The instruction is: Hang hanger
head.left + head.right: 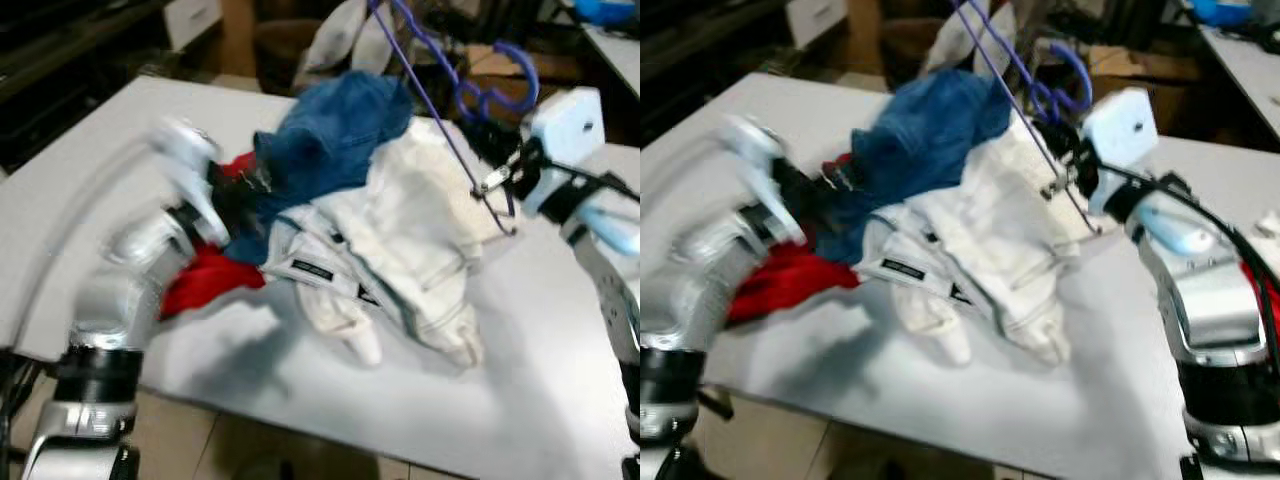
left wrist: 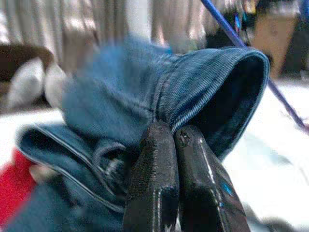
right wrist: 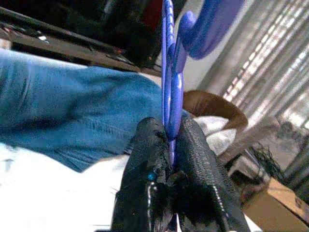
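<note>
A blue plastic hanger point(image 1: 470, 95) stands tilted over the clothes pile, its hook point(image 1: 505, 80) toward the right. My right gripper point(image 3: 169, 145) is shut on the hanger point(image 3: 170, 82) near its hook, above the white garment point(image 1: 410, 240). The blue denim garment point(image 1: 335, 135) still lies on the pile, and my left gripper point(image 2: 174, 140) is shut on its hem point(image 2: 203, 82). A red cloth point(image 1: 205, 280) lies under my blurred left arm point(image 1: 150, 250). The hanger's far end reaches out of the picture at the top.
The clothes lie on a white table point(image 1: 540, 390) whose front edge is near me. Behind it are cardboard boxes point(image 1: 500, 65), a dark round stool point(image 1: 280, 45) and more white cloth point(image 1: 345, 35). Another table point(image 1: 620, 40) stands at the back right.
</note>
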You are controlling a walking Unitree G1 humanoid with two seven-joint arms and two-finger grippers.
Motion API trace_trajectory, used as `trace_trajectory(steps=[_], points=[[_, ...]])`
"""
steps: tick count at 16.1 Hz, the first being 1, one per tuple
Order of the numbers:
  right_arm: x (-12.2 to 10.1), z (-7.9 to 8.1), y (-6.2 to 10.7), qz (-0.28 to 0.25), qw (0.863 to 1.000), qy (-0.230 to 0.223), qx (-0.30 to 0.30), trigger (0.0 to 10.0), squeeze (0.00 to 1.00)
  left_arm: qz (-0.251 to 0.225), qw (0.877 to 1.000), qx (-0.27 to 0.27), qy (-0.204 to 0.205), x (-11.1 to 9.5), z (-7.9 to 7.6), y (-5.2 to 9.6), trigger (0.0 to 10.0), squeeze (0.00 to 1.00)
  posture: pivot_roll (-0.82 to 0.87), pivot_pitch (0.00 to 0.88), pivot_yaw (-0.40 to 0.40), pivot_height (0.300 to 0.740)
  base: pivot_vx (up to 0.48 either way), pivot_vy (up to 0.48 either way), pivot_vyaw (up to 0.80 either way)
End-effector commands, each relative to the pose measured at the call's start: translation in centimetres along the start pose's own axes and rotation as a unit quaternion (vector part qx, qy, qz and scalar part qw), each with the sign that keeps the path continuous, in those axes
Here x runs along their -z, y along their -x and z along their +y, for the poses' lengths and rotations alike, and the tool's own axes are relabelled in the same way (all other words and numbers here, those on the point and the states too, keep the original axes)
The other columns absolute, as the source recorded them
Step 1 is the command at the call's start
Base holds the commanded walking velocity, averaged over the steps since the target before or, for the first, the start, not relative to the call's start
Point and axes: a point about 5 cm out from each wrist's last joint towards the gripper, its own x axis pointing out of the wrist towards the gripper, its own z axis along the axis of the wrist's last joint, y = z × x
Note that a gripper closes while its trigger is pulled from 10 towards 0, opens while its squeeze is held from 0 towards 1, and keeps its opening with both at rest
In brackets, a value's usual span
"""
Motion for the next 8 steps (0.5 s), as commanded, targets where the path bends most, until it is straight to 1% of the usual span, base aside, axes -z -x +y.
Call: trace_trajectory(steps=[1,2,3,4,5,6,7,8], points=[[-0.6,-0.4,0.7,-0.007,1.0,0.004,0.003,10.0,0.0,0.056,0.998,0.012,-0.029,0.9,-0.6,0.2,10.0,1.0,0.03,0.0,0.005,0.74,0.0,0.0,0.0],[-0.3,-0.4,1.0,-0.001,1.0,0.0,0.006,10.0,0.0,0.094,0.995,0.025,-0.034,1.9,-0.8,0.6,10.0,1.0,0.02,0.0,0.009,0.74,0.0,0.0,0.0],[0.0,-0.3,1.2,0.005,1.0,-0.005,0.01,10.0,0.0,0.118,0.992,0.039,-0.03,2.5,-1.0,1.1,10.0,1.0,0.02,0.0,0.012,0.74,0.0,0.0,0.0],[0.6,-0.2,1.8,0.023,0.999,-0.017,0.024,10.0,0.0,0.142,0.988,0.064,-0.019,2.8,-1.1,2.4,10.0,1.0,0.02,0.0,0.011,0.74,0.0,0.0,0.0],[1.0,0.0,2.3,0.03,0.998,-0.032,0.038,10.0,0.0,0.139,0.988,0.07,-0.015,2.5,-0.9,3.0,10.0,1.0,0.02,0.0,0.012,0.74,0.0,0.0,0.0],[1.7,0.3,3.0,0.044,0.996,-0.054,0.061,10.0,0.0,0.122,0.989,0.086,-0.008,1.7,-0.8,4.2,10.0,1.0,0.02,0.0,0.015,0.74,0.0,0.0,0.0],[1.8,0.4,3.2,0.048,0.995,-0.06,0.068,10.0,0.0,0.114,0.989,0.092,-0.007,1.4,-0.7,4.6,10.0,1.0,0.02,0.0,0.015,0.74,0.0,0.0,0.0],[2.4,0.6,3.9,0.061,0.992,-0.07,0.088,10.0,0.0,0.087,0.99,0.108,0.011,0.2,-0.8,5.4,10.0,1.0,0.02,0.0,0.015,0.74,0.0,0.0,0.0]])
